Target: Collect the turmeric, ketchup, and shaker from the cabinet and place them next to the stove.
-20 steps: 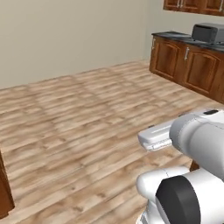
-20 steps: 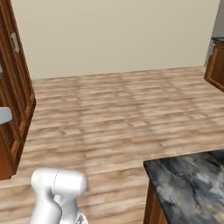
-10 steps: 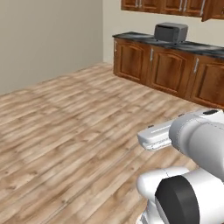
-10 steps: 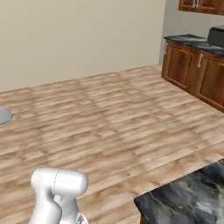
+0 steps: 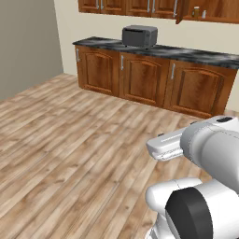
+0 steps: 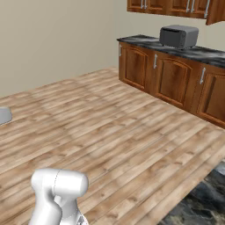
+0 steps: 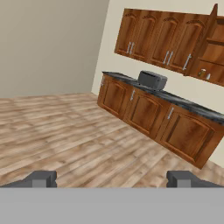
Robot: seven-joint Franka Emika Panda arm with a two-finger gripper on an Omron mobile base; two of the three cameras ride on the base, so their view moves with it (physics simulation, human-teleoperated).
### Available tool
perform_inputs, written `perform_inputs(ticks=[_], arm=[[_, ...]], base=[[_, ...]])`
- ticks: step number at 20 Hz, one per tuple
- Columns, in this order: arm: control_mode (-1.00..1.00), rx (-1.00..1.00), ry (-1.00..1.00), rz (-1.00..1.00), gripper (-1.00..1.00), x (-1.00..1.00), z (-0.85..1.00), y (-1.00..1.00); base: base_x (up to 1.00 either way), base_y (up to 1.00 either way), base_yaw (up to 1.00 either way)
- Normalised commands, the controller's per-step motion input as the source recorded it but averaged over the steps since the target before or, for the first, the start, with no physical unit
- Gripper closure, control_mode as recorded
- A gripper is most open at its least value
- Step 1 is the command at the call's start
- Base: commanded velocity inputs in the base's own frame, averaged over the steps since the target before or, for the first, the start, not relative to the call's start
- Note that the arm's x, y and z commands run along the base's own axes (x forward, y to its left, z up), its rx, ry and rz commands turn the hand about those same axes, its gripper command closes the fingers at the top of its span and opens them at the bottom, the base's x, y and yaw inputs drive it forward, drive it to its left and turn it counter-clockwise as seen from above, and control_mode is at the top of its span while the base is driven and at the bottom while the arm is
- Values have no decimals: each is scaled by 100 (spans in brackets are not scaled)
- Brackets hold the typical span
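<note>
Containers sit far off on the open cabinet point(image 7: 213, 52) shelf, too small to identify; likely light, rigid, smooth cylinders, best gripped mid-body. End effector point(image 7: 112, 178) fingers stand wide apart, holding nothing.

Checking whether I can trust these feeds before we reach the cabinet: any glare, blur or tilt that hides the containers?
Left base view: even light, no glare; small containers in the open cabinet are too tiny to tell apart. Right base view: flat lighting, soft texture on the microwave. Hand view: horizon rolled, counter slanting; gripper fingertips wide apart; shelf items are specks.
</note>
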Motion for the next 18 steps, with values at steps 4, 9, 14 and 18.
perform_inputs(ticks=[4, 9, 14, 18], arm=[[100, 0, 0, 0, -100, 0, 0, 0], [100, 0, 0, 0, -100, 0, 0, 0], [100, 0, 0, 0, -100, 0, 0, 0], [100, 0, 0, 0, -100, 0, 0, 0]], base=[[100, 1, -46], [99, 7, -48], [100, 11, -45], [100, 10, -42]])
